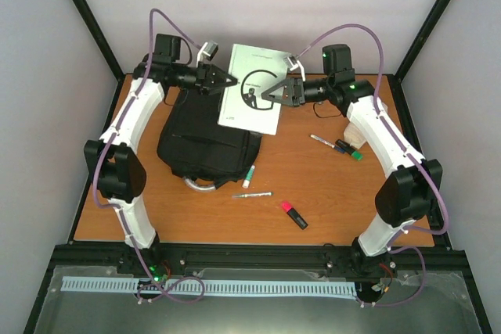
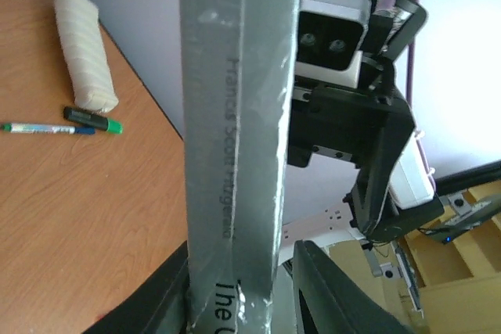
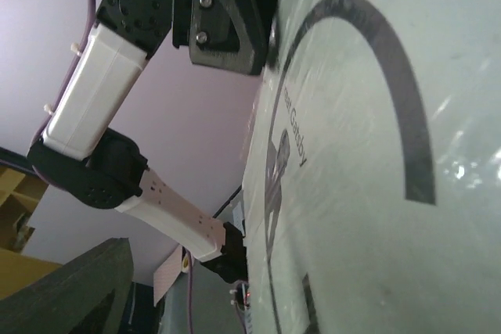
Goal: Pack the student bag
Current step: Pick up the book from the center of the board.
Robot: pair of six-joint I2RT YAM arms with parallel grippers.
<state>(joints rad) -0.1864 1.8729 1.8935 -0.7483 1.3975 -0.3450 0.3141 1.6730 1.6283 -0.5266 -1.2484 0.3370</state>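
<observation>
- Large black soft fabric backpack [image 1: 205, 142] lay flat on the brown wooden table [image 1: 337, 193], left of centre. Its grey-silver loop handle [image 1: 200, 186] was at the near end. Neither gripper touched it.
- Thin white paperback book with a dark arc on its cover [image 1: 252, 76] was up off the table beyond the backpack's far right corner. It hung between the two arms, its far edge past the table's back edge.
- Left gripper [image 1: 229, 80] sat at the book's left edge. In the left wrist view the grey spine [image 2: 235, 154] (author's name printed along it) stood between the fingers [image 2: 337, 295]. A sliver of light showed on one side, so I could not tell whether it was clamped or loosened.
- Right gripper [image 1: 271, 95] lay over the cover with jaws spread wide and nothing pinched between them. In its own view the cover filled the right side, and one finger [image 3: 70, 287] was well apart from it.
- Loose on the table: a green-capped white marker [image 1: 249, 176] just beside the backpack's near right corner, a plain slim white pen [image 1: 252, 194] near it, and a pink-and-black highlighter [image 1: 293, 214] nearer the arm bases.
- By the right arm: a white pen with a blue end [image 1: 322, 141] and a black marker with green cap [image 1: 350, 149] close together, with a rolled off-white cloth [image 2: 82, 52] just beyond them.
</observation>
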